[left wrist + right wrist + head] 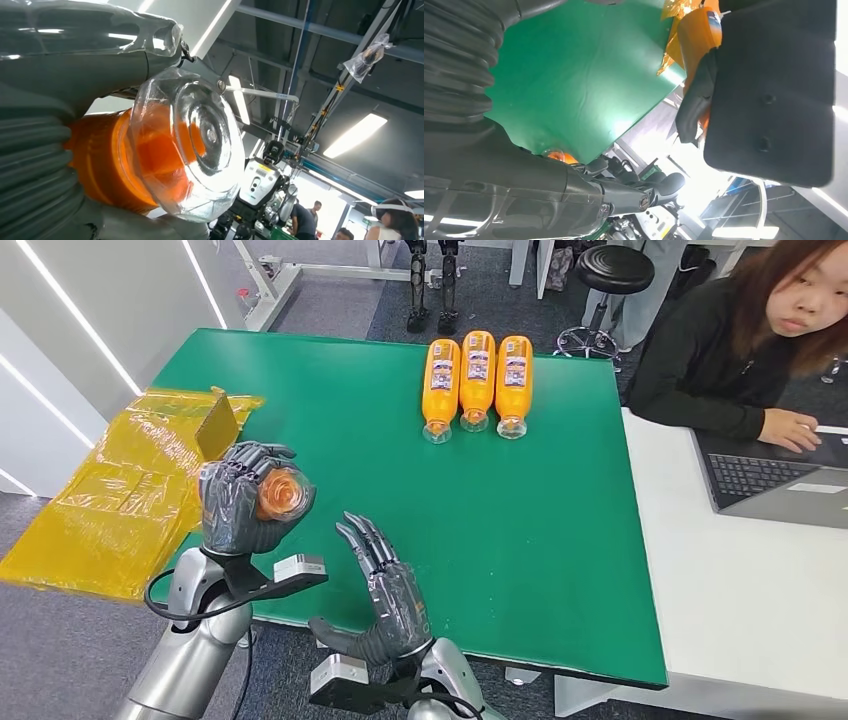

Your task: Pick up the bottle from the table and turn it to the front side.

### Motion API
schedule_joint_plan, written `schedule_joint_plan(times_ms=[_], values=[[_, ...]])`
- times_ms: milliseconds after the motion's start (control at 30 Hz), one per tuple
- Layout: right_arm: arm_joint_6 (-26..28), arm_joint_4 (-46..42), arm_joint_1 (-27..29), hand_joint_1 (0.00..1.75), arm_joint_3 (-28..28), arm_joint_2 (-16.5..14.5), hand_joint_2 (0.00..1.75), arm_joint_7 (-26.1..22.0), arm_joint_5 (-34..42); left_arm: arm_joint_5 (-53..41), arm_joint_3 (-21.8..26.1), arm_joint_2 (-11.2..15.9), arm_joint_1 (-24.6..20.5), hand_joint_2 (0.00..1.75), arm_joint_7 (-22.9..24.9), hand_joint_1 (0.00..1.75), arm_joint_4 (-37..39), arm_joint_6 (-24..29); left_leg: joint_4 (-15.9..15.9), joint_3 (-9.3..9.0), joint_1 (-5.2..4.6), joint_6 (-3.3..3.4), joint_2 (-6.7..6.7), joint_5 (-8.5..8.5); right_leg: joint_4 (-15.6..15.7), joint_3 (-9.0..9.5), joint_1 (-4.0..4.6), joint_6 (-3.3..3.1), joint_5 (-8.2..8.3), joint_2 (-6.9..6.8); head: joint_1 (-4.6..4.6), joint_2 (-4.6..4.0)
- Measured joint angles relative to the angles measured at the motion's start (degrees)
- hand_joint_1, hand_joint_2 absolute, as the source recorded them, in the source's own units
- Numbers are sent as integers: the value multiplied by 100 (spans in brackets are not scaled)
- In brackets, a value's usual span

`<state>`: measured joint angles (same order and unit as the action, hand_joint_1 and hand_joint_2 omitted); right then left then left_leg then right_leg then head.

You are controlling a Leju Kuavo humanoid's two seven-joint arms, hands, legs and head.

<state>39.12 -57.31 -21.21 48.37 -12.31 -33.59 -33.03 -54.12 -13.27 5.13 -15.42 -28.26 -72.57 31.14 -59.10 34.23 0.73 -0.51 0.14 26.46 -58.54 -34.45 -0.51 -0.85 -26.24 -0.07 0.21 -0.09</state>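
bottle: an orange bottle (280, 493) is gripped in the left hand (240, 502), lifted off the table near its front-left corner. The clear cap is pointed up toward the head camera, so the label side cannot be read from here.
contents: orange bottle neck is seen through the clear cap; level cannot be told.
left hand: fingers are wrapped around the bottle body, thumb along one side. Hold looks firm; likely held end-on so the body can be rotated about its long axis.
right hand: right hand (385, 595) is raised just beside the bottle, fingers spread, nothing held. Judged to be staged as a second contact for the turn or a handover; bottle not touched yet.
step: pick-up is judged done; turn to front side not yet confirmed.
risk: smooth round body held end-on, so slip during rotation is possible.
table: green table (560, 540) is below both hands.
other bottles: three orange bottles (477, 380) are laid side by side at the far edge, touching or nearly so, labels up, clear ends toward the robot. Probably the finished row.
wrapping: yellow plastic wrapping (110, 500) is draped over the table's left edge, with a flat yellow piece on it.
person: a person (730, 350) is seated at the adjacent white desk with a laptop (780, 480), well apart from the hands.
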Motion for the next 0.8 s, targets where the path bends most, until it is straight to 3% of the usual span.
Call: schedule_joint_plan(times_ms=[233,367,633,800], values=[[0,-11,1,0,2,0,175,0,-1,-44,0,26,-9,175,26,175,89,5,0,0,0,0,0,0,0,-1,0,0,0,0,-1,0],[0,-24,3,0,2,2,175,5,14,-957,-8,38,-135,175,555,175,382,38,0,-1,0,0,-1,-1,0,-1,0,0,0,0,0,0],[0,-89,49,0,10,43,175,12,130,-2682,-37,66,-802,175,1613,175,2553,565,0,-2,0,-4,10,-3,-2,-4,0,-6,4,8,0,0],[0,-133,93,0,65,121,175,45,392,-3461,-93,127,-1258,175,2400,175,3969,21,0,0,1,-4,19,-3,-3,-8,0,-7,5,17,0,0]])
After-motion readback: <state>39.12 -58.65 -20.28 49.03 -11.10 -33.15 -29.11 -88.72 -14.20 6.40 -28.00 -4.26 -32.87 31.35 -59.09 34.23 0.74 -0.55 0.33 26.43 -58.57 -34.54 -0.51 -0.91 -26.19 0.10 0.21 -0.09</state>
